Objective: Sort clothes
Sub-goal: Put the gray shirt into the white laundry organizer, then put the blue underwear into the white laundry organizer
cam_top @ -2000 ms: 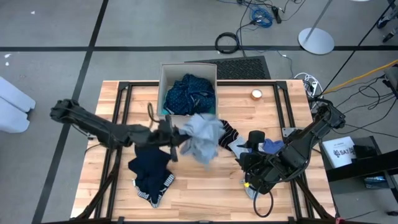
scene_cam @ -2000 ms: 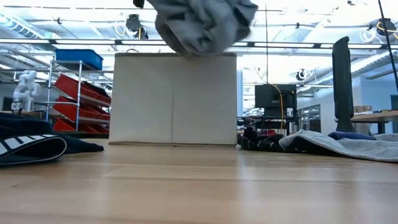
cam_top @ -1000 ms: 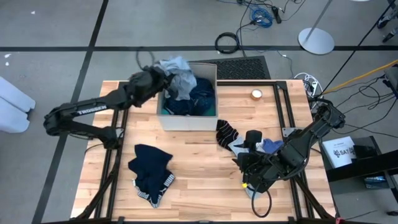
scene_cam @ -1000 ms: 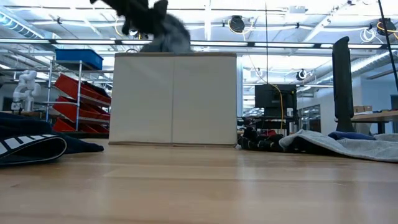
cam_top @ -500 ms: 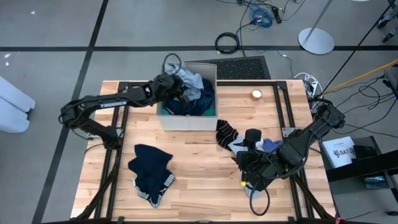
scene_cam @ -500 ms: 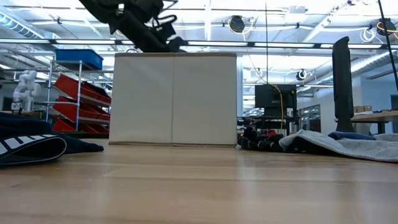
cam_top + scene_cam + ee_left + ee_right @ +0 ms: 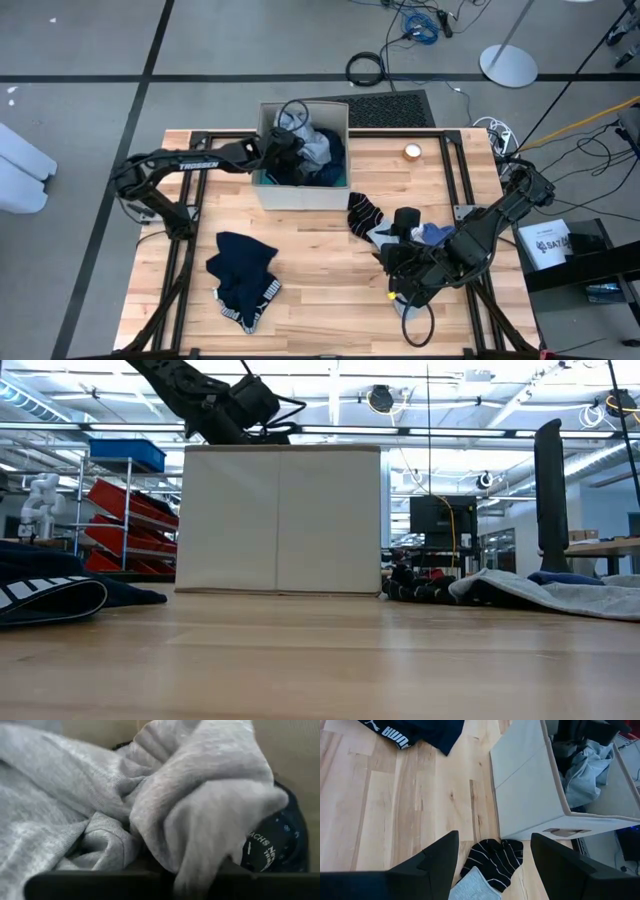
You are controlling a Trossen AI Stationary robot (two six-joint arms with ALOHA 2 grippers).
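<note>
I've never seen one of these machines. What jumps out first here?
The left gripper reaches down into the beige box at the far side of the table, with a grey garment bunched beside it. On the wood near the table's front left lies a dark navy garment, and striped black socks lie near the waiting right gripper.

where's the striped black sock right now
In the high view the striped black sock lies on the table just right of the beige box's front corner, beside a grey garment near the right gripper.

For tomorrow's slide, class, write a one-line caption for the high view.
Left gripper lowers a grey garment into the beige box; navy clothes and striped socks wait on the table.
</note>
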